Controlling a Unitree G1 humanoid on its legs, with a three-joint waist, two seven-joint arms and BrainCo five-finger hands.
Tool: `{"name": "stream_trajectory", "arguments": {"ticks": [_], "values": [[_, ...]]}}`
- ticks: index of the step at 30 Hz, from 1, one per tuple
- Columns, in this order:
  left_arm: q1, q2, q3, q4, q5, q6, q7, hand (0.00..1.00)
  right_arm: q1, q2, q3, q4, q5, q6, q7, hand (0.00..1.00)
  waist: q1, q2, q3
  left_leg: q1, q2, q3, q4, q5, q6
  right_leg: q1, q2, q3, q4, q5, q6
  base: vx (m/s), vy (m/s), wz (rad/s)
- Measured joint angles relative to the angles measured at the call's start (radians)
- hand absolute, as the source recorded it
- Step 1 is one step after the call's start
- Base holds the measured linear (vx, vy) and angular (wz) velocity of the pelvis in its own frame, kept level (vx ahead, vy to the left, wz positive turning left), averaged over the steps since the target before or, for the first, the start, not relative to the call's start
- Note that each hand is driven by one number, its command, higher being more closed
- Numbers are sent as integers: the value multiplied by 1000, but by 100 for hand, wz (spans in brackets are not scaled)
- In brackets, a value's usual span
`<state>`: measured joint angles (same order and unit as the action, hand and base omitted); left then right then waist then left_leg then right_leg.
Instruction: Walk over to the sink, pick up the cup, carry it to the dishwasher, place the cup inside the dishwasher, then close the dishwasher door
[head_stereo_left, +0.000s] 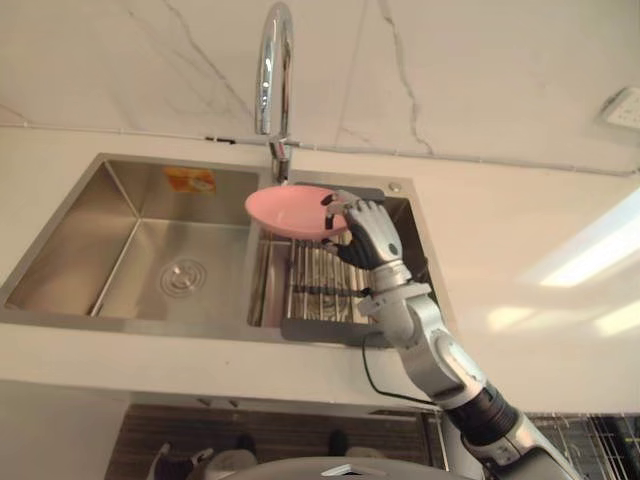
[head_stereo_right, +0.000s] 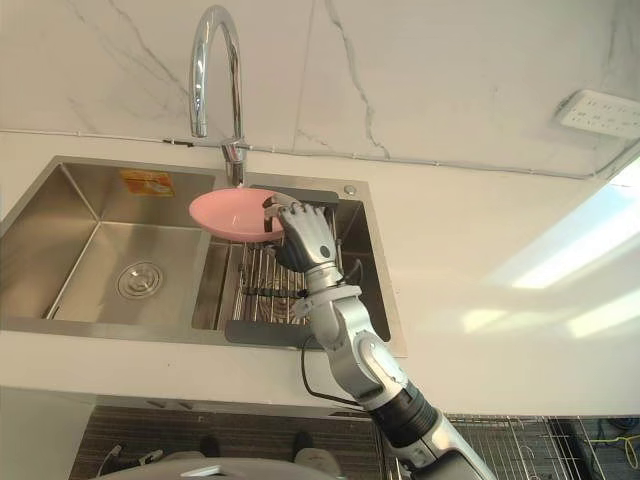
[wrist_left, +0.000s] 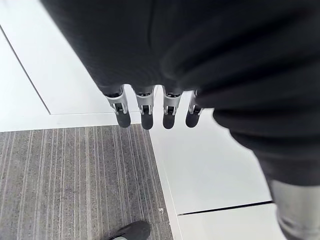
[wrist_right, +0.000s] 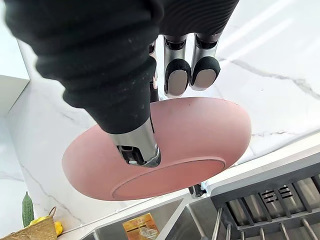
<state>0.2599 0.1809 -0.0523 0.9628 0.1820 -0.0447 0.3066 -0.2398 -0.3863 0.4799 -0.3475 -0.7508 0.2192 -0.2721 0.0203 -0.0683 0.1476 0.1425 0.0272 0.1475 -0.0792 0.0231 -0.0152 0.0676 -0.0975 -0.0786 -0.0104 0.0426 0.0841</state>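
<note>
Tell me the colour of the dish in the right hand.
Pink dish, best seen in the right wrist view.

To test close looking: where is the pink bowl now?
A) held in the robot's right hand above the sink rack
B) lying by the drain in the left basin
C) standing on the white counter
A: the right hand grips the pink bowl by its rim over the rack.

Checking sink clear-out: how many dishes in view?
1: a shallow pink bowl, pinched in the right hand above the metal wire rack in the steel sink. Others could hide under the rack.
</note>
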Motion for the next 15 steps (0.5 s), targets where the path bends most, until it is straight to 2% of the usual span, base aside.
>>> {"name": "stream_trajectory", "arguments": {"ticks": [6, 11, 13, 15], "values": [[2, 9, -30, -1, 2, 0, 13, 0, 32, -20, -53, -38, 1, -9, -1, 100, -9, 1, -5, 8, 0, 18, 0, -2, 0, -2, 1, 18, 0, 2, -5, -31, -3, -8], [9, 11, -37, 0, 62, 0, 12, 0, 81, -41, -106, -77, 7, -45, -2, 100, -17, 4, -12, 17, 2, 44, 0, -13, -1, 1, 2, 42, 1, -1, -8, -28, 0, -13], [15, 11, -38, 0, 75, -8, 10, 0, 97, -66, -115, -77, 7, -48, -13, 100, -20, 8, -17, -8, 8, 65, 82, -72, -1, -22, 4, 70, 20, -14, -4, -41, 9, -34], [23, 5, -38, -1, 84, -20, 10, 0, 101, -91, -130, -77, 7, -56, -23, 100, -20, 29, -23, -99, 42, 70, 292, -187, -15, -46, 21, 99, 43, -28, -3, -25, 9, -47]]}}
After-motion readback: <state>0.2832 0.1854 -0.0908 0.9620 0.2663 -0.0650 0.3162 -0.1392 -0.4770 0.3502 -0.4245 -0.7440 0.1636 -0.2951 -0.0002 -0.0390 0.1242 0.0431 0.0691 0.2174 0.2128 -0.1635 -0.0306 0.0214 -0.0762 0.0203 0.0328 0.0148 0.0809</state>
